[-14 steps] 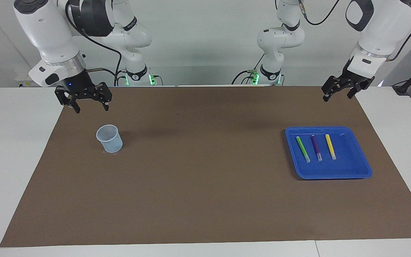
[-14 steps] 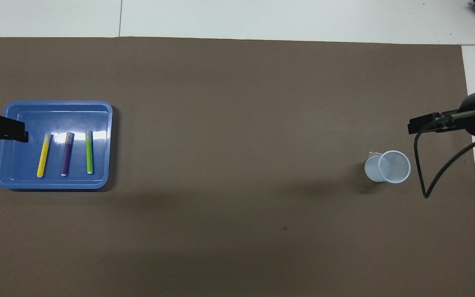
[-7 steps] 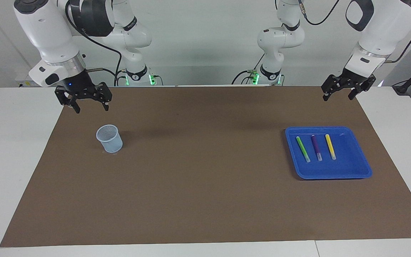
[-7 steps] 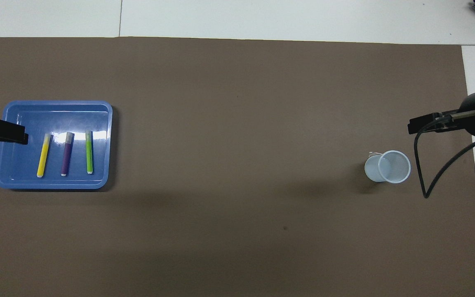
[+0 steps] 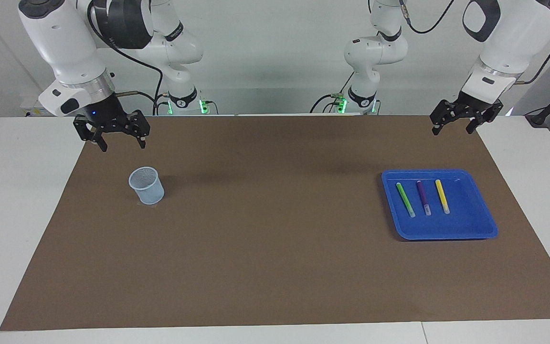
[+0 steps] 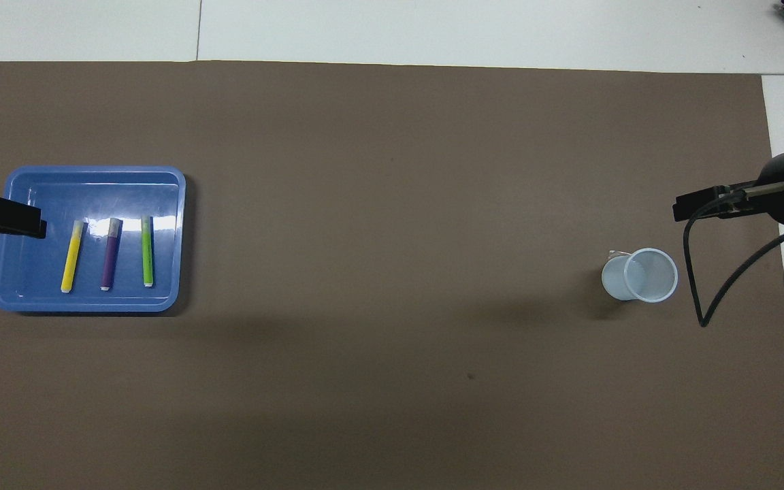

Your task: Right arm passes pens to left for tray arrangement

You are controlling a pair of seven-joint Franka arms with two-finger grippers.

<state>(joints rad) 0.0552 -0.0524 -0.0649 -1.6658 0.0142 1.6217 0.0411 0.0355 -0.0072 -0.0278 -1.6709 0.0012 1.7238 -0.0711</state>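
Note:
The blue tray [image 5: 447, 233] lies on the brown mat toward the left arm's end; it also shows in the overhead view [image 6: 92, 171]. In it lie three pens side by side, apart from each other: green [image 5: 405, 199] [image 6: 148, 250], purple [image 5: 423, 197] [image 6: 110, 254] and yellow [image 5: 442, 196] [image 6: 71, 256]. My left gripper [image 5: 451, 131] is open and empty, raised over the mat's corner at the robots' edge. My right gripper [image 5: 123, 145] is open and empty, raised over the mat's other robot-side corner.
A small pale blue mesh cup [image 5: 146, 185] stands upright and empty on the mat toward the right arm's end, below and clear of the right gripper; it also shows in the overhead view [image 6: 640, 275]. The brown mat [image 5: 265, 229] covers most of the white table.
My left gripper has stayed in place. The right arm, pens, tray and cup have not moved.

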